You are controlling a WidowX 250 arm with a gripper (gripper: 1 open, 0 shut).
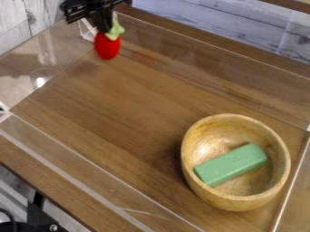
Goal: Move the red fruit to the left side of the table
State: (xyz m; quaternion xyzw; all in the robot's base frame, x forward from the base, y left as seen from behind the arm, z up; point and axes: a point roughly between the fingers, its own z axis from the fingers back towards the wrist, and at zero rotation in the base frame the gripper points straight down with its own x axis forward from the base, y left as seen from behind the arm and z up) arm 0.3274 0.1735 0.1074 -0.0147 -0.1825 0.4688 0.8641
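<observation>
The gripper (104, 20) is pinching the red fruit (109, 45) by its green leafy top, its dark fingers pressed together on the leaves; the berry is hanging straight beneath them, its long axis standing nearly upright with the red body pointing down at the wood; the pair is sitting over the far left corner of the table (121, 122), close to the low clear acrylic wall (36, 54) that is edging the left side; whether the fruit's tip is touching the surface or hanging just clear of it is hard to tell from this view, though it is looking lifted. Since the fruit is lying directly below the fingers and not off to any side, the coming move is probably turning on the drop alone: lowering it to the wood and then parting the fingers, with no sideways reach needed, as the task's left side is looking already reached. The wooden bowl (194, 136) is resting near the near right corner with the green block (230, 165) lying inside it, well apart from the gripper and not in the way.
</observation>
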